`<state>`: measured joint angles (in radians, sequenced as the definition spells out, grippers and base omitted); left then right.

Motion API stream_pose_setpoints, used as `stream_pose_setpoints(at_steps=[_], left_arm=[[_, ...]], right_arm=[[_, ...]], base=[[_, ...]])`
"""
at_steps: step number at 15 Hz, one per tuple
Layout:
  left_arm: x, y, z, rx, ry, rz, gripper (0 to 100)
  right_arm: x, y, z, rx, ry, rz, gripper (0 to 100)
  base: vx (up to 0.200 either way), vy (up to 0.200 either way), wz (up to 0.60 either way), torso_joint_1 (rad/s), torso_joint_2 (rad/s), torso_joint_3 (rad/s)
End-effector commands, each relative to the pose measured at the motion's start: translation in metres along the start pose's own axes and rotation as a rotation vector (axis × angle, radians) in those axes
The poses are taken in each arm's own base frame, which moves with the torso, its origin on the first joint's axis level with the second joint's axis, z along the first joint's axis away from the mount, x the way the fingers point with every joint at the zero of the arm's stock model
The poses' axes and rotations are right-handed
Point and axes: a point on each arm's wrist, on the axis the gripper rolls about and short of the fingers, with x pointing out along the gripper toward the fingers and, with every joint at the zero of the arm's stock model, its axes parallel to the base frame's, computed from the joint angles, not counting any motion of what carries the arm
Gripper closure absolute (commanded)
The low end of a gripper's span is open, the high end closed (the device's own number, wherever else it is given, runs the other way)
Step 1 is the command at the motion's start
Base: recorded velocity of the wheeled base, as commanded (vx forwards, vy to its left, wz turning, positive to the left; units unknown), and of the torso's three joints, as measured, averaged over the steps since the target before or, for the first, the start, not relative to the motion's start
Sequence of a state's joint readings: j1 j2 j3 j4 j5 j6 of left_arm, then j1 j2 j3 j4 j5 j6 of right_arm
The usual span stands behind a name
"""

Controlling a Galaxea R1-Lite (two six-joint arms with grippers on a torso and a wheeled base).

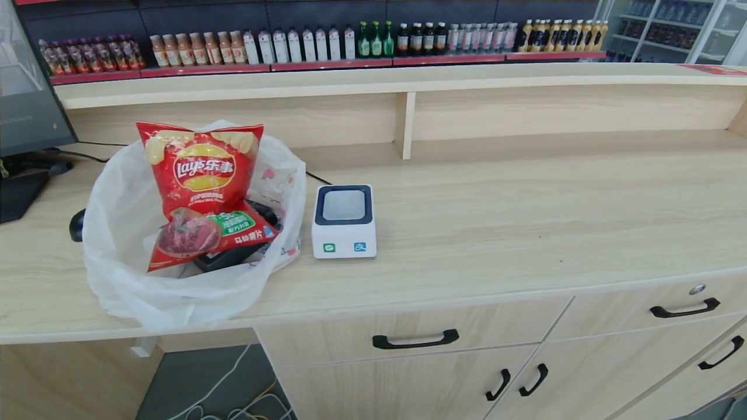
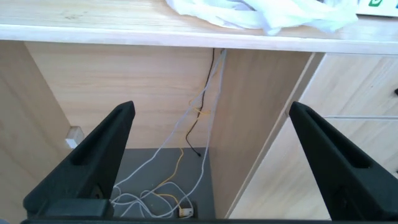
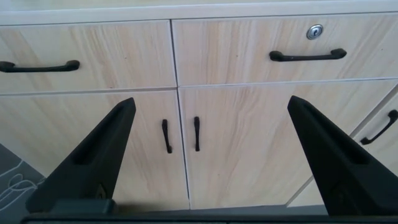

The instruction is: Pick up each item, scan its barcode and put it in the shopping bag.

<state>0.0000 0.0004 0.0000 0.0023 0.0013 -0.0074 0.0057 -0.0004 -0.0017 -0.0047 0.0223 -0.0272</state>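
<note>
A red chip bag point(image 1: 201, 189) stands tilted inside the white plastic shopping bag point(image 1: 122, 245) on the left part of the wooden counter point(image 1: 496, 221), with a dark item under it in the bag. The white barcode scanner point(image 1: 344, 220) with a dark-framed window sits just right of the bag. My left gripper point(image 2: 208, 155) is open below the counter edge, facing the gap under it where cables hang; the bag's edge point(image 2: 261, 15) shows above. My right gripper point(image 3: 208, 158) is open, low in front of the cabinet doors point(image 3: 180, 134).
A raised shelf point(image 1: 402, 81) runs along the back of the counter with a divider point(image 1: 405, 125). A monitor point(image 1: 29, 99) and a black mouse point(image 1: 76, 224) are at the far left. Drawers with black handles point(image 1: 415, 340) lie below. Bottles point(image 1: 373, 39) line the far shelves.
</note>
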Motion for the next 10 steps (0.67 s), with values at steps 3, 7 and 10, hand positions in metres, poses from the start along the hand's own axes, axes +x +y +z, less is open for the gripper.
stream_pose_setpoints(at_steps=[3,7,10], left_arm=[[0.0,0.0,0.0001,0.0,-0.001,0.002,0],[0.0,0.0,0.0001,-0.002,-0.001,0.0,0],[0.0,0.0,0.0001,-0.002,-0.001,0.0,0]], right_arm=[[0.0,0.0,0.0,0.0,0.001,0.001,0],[0.0,0.0,-0.0002,-0.002,0.002,0.001,0],[0.0,0.0,0.0,-0.002,0.001,0.001,0]], base=[[0.0,0.0,0.0,0.0,0.0,0.0],[0.0,0.0,0.0,0.0,0.0,0.0],[0.0,0.0,0.0,0.0,0.0,0.0]])
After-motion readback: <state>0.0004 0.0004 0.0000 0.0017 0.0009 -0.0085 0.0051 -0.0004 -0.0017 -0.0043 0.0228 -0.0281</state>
